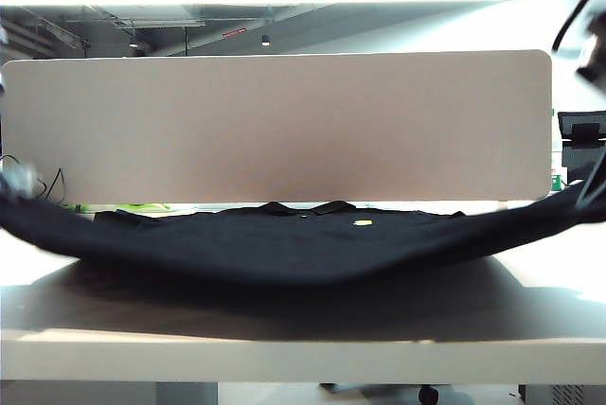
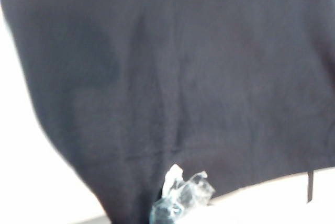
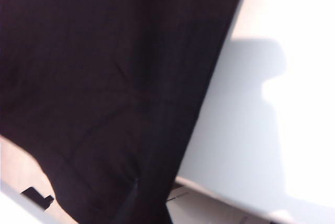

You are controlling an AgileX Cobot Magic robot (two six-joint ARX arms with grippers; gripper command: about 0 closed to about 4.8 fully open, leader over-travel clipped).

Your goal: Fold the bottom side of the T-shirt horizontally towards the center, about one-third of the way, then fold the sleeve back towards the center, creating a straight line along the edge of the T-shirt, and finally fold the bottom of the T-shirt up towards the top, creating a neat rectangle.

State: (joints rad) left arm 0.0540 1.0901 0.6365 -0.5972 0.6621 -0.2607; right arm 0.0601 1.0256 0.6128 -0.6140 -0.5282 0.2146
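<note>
— Black cloth fills our view: the T-shirt [image 1: 284, 244] hangs slung above the tabletop [image 1: 284, 329], its near edge, the bottom of the T-shirt [image 1: 284, 277], sagging in the middle.

— And our grippers?

— We see the left gripper [image 2: 175, 203] clenched on the cloth at the left corner, raised. The right gripper [image 1: 592, 187] is clamped at the right corner, also lifted.

— The collar end?

— It rests on the tabletop, before the beige panel [image 1: 284, 126].

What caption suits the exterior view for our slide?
Both end effectors, left and right, lift the black T-shirt's near hem off the table.
</note>
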